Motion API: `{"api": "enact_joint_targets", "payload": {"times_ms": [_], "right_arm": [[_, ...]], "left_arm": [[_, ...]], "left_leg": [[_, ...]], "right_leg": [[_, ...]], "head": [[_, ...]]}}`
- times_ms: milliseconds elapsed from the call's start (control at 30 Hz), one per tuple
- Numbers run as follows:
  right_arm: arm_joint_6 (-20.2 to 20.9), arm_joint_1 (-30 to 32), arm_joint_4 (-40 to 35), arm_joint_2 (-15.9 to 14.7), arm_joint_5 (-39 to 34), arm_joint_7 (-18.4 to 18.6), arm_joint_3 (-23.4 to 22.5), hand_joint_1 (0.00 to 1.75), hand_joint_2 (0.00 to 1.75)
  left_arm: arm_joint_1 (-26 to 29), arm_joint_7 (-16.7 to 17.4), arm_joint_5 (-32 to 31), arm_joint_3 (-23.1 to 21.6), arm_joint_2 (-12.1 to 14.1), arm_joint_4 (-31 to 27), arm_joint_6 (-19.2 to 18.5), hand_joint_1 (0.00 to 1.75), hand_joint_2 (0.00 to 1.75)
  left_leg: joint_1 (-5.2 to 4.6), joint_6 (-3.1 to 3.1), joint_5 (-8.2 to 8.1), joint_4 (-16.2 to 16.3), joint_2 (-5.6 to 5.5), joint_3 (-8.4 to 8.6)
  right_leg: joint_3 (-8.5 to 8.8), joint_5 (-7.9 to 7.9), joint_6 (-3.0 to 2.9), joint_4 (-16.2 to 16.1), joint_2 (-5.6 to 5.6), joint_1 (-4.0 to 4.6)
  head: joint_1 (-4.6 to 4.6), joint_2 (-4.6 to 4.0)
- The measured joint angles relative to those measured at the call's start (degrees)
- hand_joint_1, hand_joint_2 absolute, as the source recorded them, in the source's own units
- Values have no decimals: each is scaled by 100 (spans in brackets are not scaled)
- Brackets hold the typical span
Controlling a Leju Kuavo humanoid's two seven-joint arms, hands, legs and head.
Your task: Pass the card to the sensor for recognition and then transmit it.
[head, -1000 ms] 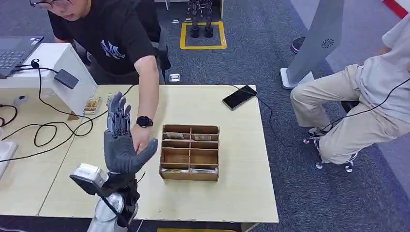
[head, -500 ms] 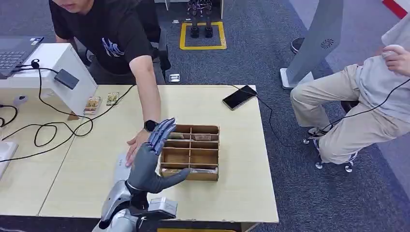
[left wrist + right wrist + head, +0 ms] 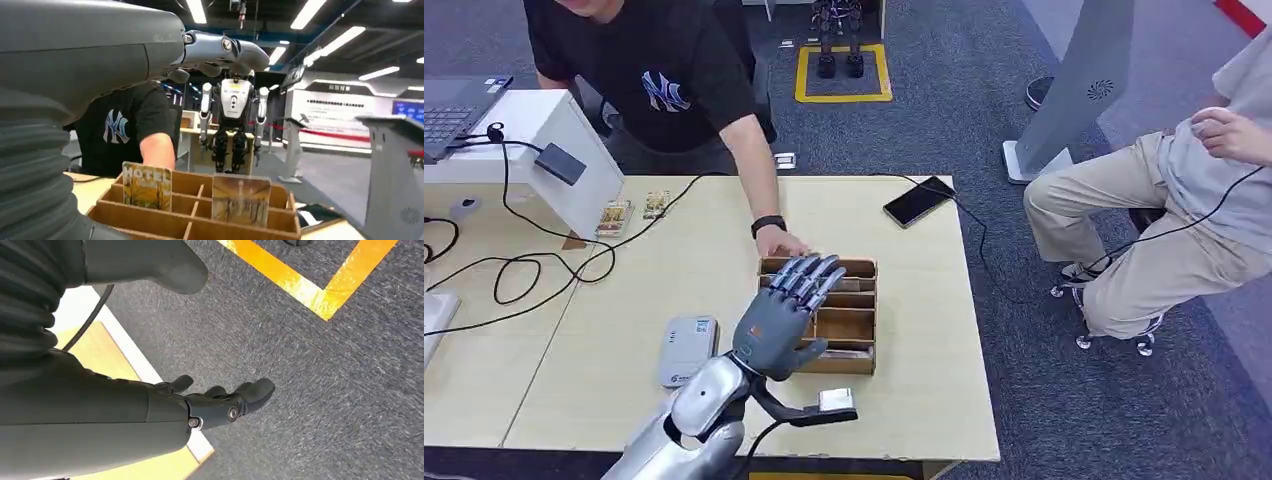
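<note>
A wooden divider box (image 3: 875, 320) stands on the light table, right of the middle. In the left wrist view two picture cards stand upright in it: one marked MOTEL (image 3: 146, 186) and another (image 3: 241, 199). My left hand (image 3: 784, 305) hovers open over the box's left half, fingers stretched out above the compartments and holding nothing; it also shows as left hand (image 3: 150, 45). A flat grey-white device (image 3: 689, 350) lies on the table just left of the hand. My right hand (image 3: 220, 402) hangs beside the table over the carpet, fingers loosely apart, empty.
A person in a black shirt leans over the far edge, their hand (image 3: 782, 242) at the box's far left corner. A phone (image 3: 919, 200) lies at the far right. Cables (image 3: 524, 270), a white stand (image 3: 544, 120) and small card packs (image 3: 614, 215) sit at the left. Another person (image 3: 1184, 200) sits to the right.
My left hand dropped from upright over the table's left part and swung right over the box. The person laid the grey-white device down and moved their hand to the box's far corner.
</note>
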Motion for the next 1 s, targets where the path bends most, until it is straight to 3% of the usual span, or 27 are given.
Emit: {"api": "enact_joint_targets", "payload": {"times_ms": [233,533,567,700,767,1000], "right_arm": [[0,1,0,-2,0,2,0,0,175],[-6,4,0,-2,19,17,0,0,175],[-11,4,0,-2,20,17,0,0,175],[-35,14,0,-4,33,-15,0,0,175],[-55,20,0,-2,17,-35,-2,0,175],[-98,37,0,-2,-4,-42,-9,0,175]], "left_arm": [[-152,113,29,-168,7,360,-20,0,175],[-150,-256,643,-175,26,481,7,0,175],[-139,-368,810,-175,26,481,17,0,175],[106,-1397,2521,-175,-11,350,88,0,175],[250,-1744,3194,-170,-41,203,68,0,175],[573,-2109,4184,29,-164,-145,-131,0,175]], "left_leg": [[0,0,0,0,0,0],[0,0,0,0,0,-2],[0,0,0,0,0,-2],[0,0,-1,0,0,-3],[0,1,-1,0,-1,-3],[0,1,-1,0,-2,-5]], "right_leg": [[0,0,0,0,0,0],[1,0,0,0,0,0],[1,0,0,0,0,0],[1,-1,0,0,0,0],[1,-1,1,0,-1,0],[1,-1,1,0,-2,0]], "head": [[0,0],[0,0],[2,0],[2,0],[2,0],[2,0]]}}
